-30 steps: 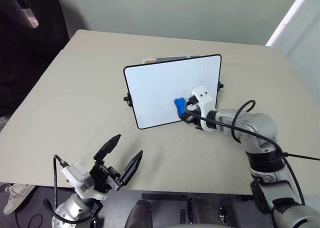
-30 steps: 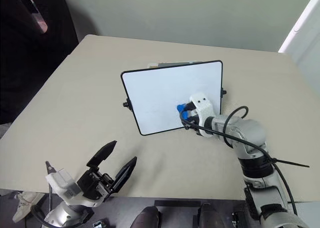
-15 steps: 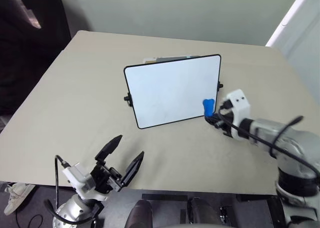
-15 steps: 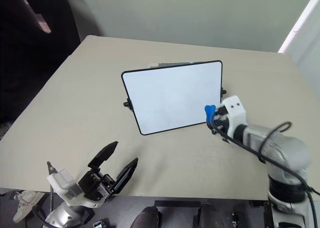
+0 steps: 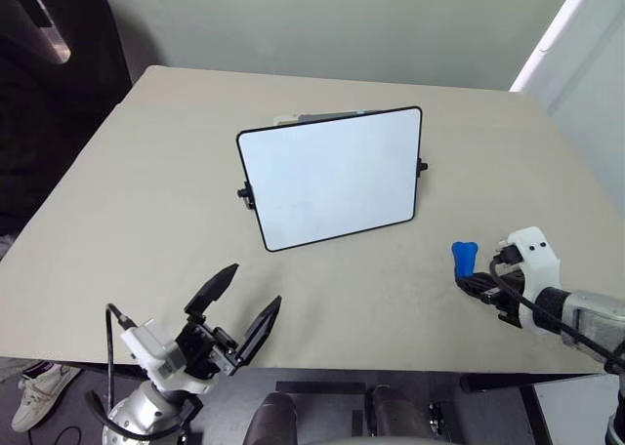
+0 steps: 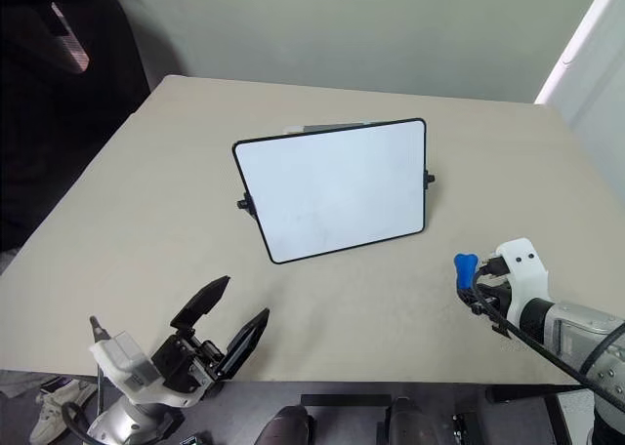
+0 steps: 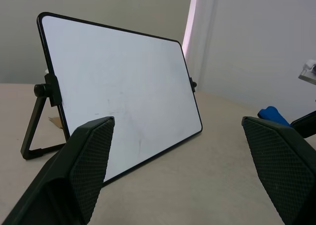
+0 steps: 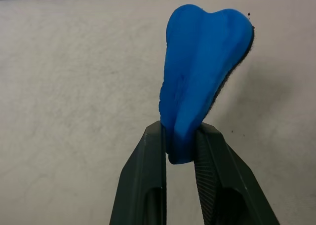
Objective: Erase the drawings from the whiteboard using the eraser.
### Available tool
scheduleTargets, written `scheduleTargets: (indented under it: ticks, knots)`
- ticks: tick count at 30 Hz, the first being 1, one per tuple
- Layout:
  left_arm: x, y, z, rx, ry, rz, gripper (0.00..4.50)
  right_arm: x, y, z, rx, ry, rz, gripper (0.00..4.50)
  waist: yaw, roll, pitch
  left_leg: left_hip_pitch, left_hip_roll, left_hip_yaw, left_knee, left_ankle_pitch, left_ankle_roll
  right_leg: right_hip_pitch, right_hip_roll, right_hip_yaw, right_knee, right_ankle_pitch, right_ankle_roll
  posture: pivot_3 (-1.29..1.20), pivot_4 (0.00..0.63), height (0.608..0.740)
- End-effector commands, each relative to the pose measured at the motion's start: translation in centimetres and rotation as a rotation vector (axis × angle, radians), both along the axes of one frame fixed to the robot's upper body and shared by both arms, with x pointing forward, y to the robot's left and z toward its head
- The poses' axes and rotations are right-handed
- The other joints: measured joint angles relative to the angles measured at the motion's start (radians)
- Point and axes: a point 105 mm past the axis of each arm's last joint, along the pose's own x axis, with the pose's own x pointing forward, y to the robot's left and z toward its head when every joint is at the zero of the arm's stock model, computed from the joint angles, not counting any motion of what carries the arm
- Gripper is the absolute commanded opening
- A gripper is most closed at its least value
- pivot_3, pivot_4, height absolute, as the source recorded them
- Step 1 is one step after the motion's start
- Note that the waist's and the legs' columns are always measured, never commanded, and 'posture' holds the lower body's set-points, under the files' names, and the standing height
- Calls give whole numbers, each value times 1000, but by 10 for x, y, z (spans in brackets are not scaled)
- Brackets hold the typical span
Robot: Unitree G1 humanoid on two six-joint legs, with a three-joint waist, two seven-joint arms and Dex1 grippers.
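Observation:
The whiteboard (image 5: 330, 177) stands propped on its stand in the middle of the tan table (image 5: 146, 201). Its face looks white with only faint grey smears (image 7: 116, 111); no drawings are on it. My right gripper (image 5: 476, 278) hovers near the table's near right edge, well clear of the board, and is shut on the blue eraser (image 8: 202, 62). The eraser (image 6: 465, 265) sticks up past the fingertips (image 8: 150, 141). My left gripper (image 5: 249, 291) stands open at the near left edge with nothing in it, facing the board.
A pale flat object (image 5: 293, 119) peeks out behind the board's top edge. A dark shape (image 5: 49, 84) stands beyond the table's far left corner. A white panel (image 5: 576, 55) runs along the right side. A black cable (image 6: 522, 333) trails from the right wrist.
My right gripper has carried the eraser off the board's lower right corner, to the right and back toward the table's near edge. The left gripper has stayed put.

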Motion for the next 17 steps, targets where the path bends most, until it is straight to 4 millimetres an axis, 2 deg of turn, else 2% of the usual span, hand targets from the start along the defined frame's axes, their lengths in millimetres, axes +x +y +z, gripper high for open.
scheduleTargets:
  ticks: [1,4,7,12,17]
  knots:
    - [-3,-4,12,0,-49,-8,4500,3,2,3,-8,-25,11,1722,0,0,0,0,0,0,0,0,0,0,0,0,0,0,0,0,150,740]
    - [-3,-3,12,-1,-48,-7,4500,2,3,-1,-23,-9,21,2754,1,0,0,0,0,0,-1,0,0,0,0,0,0,0,1,0,150,740]
    - [-4,-3,12,-2,-46,-6,4500,0,6,11,-22,-81,51,3832,2,0,0,-1,0,0,-1,0,0,0,0,0,0,-2,3,0,150,740]
    - [-5,-4,10,-3,-40,-9,4500,-8,16,43,-18,-299,136,3832,3,1,0,-2,0,1,-2,1,-2,0,0,0,0,-4,5,0,150,740]
    - [-4,-3,9,-3,-31,-11,4500,-17,37,54,98,-362,227,3832,3,0,0,-2,0,3,-3,0,-1,2,0,1,0,-5,6,0,150,740]
